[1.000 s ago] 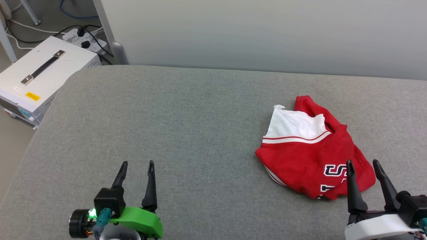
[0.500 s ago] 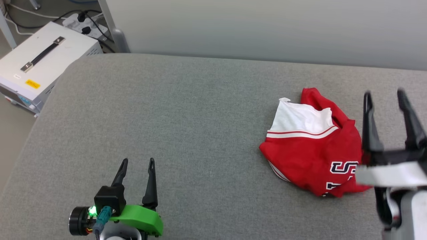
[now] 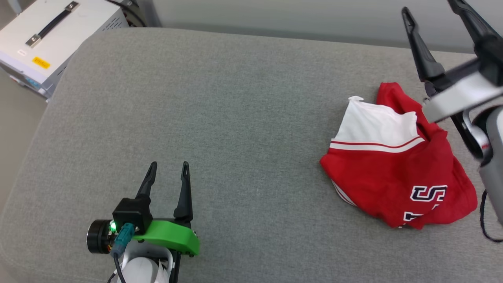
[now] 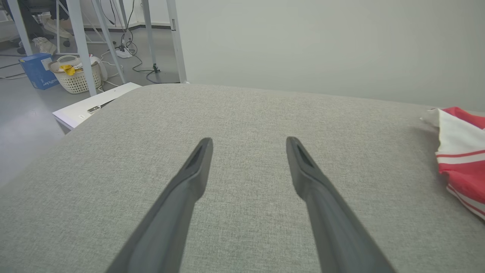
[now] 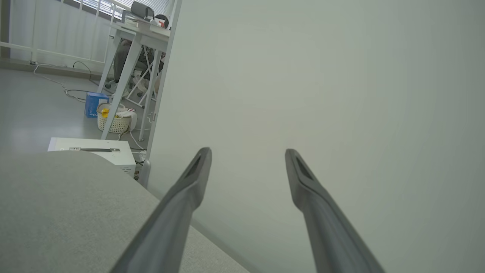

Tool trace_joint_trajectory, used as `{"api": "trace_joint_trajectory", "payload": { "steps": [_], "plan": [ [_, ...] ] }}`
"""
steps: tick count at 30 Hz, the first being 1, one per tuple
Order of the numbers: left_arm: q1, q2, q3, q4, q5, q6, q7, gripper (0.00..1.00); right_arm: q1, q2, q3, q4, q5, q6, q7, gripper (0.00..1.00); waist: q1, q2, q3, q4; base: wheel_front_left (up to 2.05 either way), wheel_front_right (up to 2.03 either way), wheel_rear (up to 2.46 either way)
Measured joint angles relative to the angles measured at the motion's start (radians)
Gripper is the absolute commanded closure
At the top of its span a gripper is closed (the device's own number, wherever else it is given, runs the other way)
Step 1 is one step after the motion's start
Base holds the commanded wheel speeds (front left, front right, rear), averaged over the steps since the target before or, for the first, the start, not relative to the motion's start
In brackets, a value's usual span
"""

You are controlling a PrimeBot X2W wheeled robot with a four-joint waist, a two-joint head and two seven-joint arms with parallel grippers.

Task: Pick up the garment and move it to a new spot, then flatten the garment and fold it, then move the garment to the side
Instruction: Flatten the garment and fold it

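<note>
A: Red garment [image 3: 397, 177], still crumpled at the right of the grey cushion [image 3: 235, 118]?
B: Yes, untouched. The right gripper [image 3: 428, 6] has swung up past it, jaws wide and empty; the left gripper [image 3: 169, 164] idles likewise. Pick-up hasn't begun.

The right gripper [image 5: 247, 151] has two long dark fingers [image 5: 182, 204] that come up from the bottom, stand wide apart and point at a big pale wall [image 5: 322, 76]. Low on the left is the soft grey table [image 5: 57, 208], and just past its far edge a white box [image 5: 94, 151] with a dark handle on top sits on the floor [image 5: 30, 125]. Farther back, by some white table legs [image 5: 121, 83], there is a white basket [image 5: 113, 122] with something yellow in it, a blue box [image 5: 93, 104] and some wires [image 5: 72, 93] on the floor.
</note>
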Motion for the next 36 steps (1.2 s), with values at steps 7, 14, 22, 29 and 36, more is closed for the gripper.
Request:
{"api": "trace_joint_trajectory", "payload": {
  "steps": [7, 14, 22, 29, 36],
  "plan": [
    [-0.025, 0.0, -0.014, -0.026, -0.008, 0.016, 0.0, 0.0, -0.208, -0.18, 0.36, 0.081, 0.347, 0.0, 0.467, 0.0, 0.0, 0.0, 0.05, 0.029, 0.0, 0.0, 0.0],
    [-0.063, 0.0, -0.043, -0.04, -0.036, 0.032, 0.0, 0.0, -0.347, -0.311, 0.555, 0.065, 0.62, 0.0, 0.915, 0.0, 0.0001, 0.0, 0.109, 0.057, 0.0, 0.0, 0.0],
    [-0.099, -0.001, -0.1, -0.067, -0.081, 0.057, 0.0, 0.0, -0.417, -0.314, 0.613, 0.124, 0.699, 0.0, 1.113, 0.0, 0.0001, 0.0, 0.185, 0.106, 0.0, 0.0, 0.0],
    [-0.133, -0.001, -0.129, -0.077, -0.109, 0.083, 0.0, 0.0, -0.418, -0.303, 0.692, 0.207, 0.688, 0.0, 1.139, 0.0, 0.0001, 0.0, 0.251, 0.157, 0.0, 0.0, 0.0],
    [-0.142, -0.001, -0.145, -0.076, -0.131, 0.095, 0.0, 0.0, -0.422, -0.332, 0.737, 0.233, 0.694, 0.0, 1.121, 0.0, 0.0, 0.0, 0.292, 0.197, 0.0, 0.0, 0.0]
  ]
}}
